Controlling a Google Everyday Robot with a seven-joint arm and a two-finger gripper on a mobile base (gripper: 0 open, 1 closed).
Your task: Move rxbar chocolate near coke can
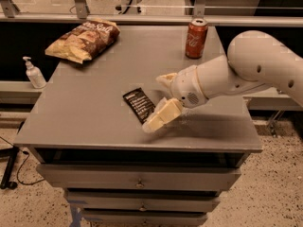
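Note:
The rxbar chocolate (pixel 138 104), a flat black wrapper with white text, lies on the grey table (pixel 94 93) near its middle front. The coke can (pixel 196 38) stands upright at the back right of the table, well apart from the bar. My gripper (pixel 152 103) comes in from the right on the white arm (pixel 246 70). It hangs just right of the bar, its cream fingers (pixel 162 116) spread open, the near one beside the bar's right end. It holds nothing.
A tan-and-brown chip bag (pixel 83 39) lies at the table's back left. A white pump bottle (pixel 34 73) stands on a lower ledge to the left. Drawers sit below the table's front edge (pixel 137 148).

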